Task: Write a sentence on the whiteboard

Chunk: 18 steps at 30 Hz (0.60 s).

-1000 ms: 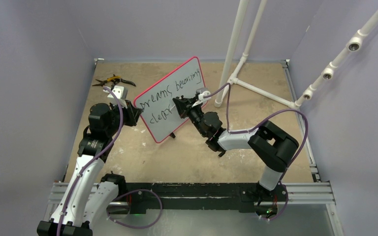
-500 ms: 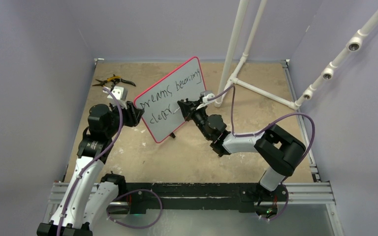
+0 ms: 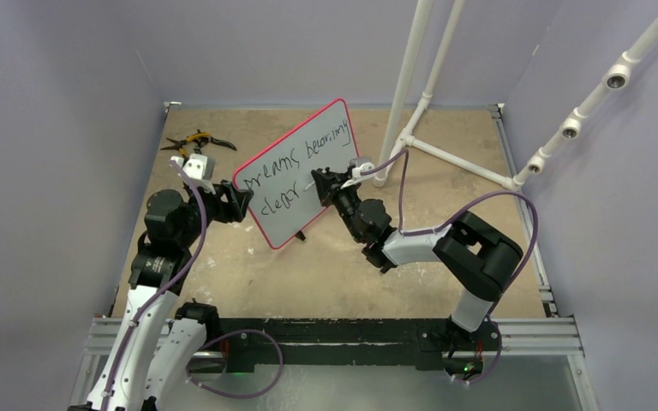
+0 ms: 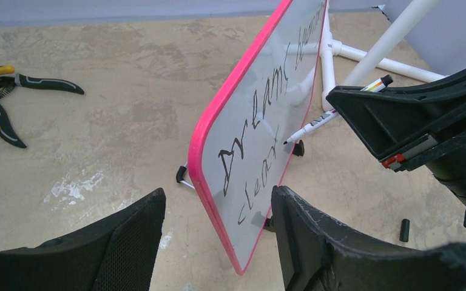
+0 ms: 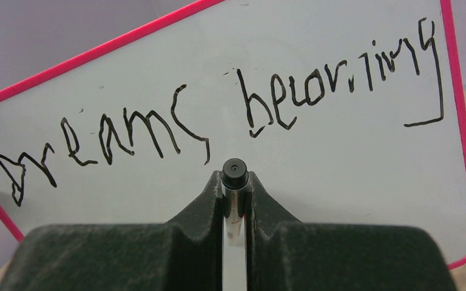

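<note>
The right gripper (image 5: pixel 235 197), clamped on a marker (image 4: pixel 334 113), aims its tip leftward at the whiteboard (image 3: pixel 290 224) standing mid-scene, just right of "clear" in the sentence (image 3: pixel 302 159), blank board farther right, while the left gripper (image 4: pixel 217 197) gapes wide astride the board's left edge.

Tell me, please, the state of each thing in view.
whiteboard: standing on its feet, written on.
marker: uncapped, tip at the whiteboard.
right gripper: shut on the marker.
left gripper: open, holding nothing.
pliers: lying flat, handles spread.
black cap: lying loose, off the marker.
</note>
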Each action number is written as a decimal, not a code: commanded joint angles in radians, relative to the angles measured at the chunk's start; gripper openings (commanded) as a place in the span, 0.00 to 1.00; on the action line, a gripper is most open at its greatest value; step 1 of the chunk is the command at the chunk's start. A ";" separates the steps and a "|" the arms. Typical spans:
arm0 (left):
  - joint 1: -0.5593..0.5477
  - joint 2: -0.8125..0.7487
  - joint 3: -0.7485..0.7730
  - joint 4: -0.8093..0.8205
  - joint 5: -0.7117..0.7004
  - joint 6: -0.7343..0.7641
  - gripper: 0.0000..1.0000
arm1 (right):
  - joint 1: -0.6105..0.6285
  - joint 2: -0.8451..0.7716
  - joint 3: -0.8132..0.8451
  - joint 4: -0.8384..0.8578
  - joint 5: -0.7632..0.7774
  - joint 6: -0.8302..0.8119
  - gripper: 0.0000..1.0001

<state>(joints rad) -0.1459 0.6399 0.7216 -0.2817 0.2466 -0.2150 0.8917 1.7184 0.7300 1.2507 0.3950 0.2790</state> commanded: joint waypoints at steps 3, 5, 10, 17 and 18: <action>-0.001 -0.011 -0.011 0.042 -0.017 0.020 0.64 | 0.000 0.028 0.043 0.078 0.035 -0.025 0.00; -0.001 -0.012 -0.011 0.042 -0.018 0.020 0.64 | 0.000 0.034 0.043 0.084 0.037 -0.025 0.00; -0.001 -0.014 -0.011 0.042 -0.019 0.021 0.64 | 0.000 0.035 0.042 0.087 0.041 -0.026 0.00; -0.001 -0.020 -0.013 0.041 -0.022 0.021 0.64 | 0.000 0.005 0.018 0.099 0.041 -0.018 0.00; -0.001 -0.022 -0.013 0.041 -0.022 0.023 0.64 | 0.000 -0.009 0.009 0.095 0.036 -0.016 0.00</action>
<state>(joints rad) -0.1459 0.6300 0.7212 -0.2771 0.2310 -0.2131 0.8917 1.7493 0.7403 1.2892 0.4103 0.2714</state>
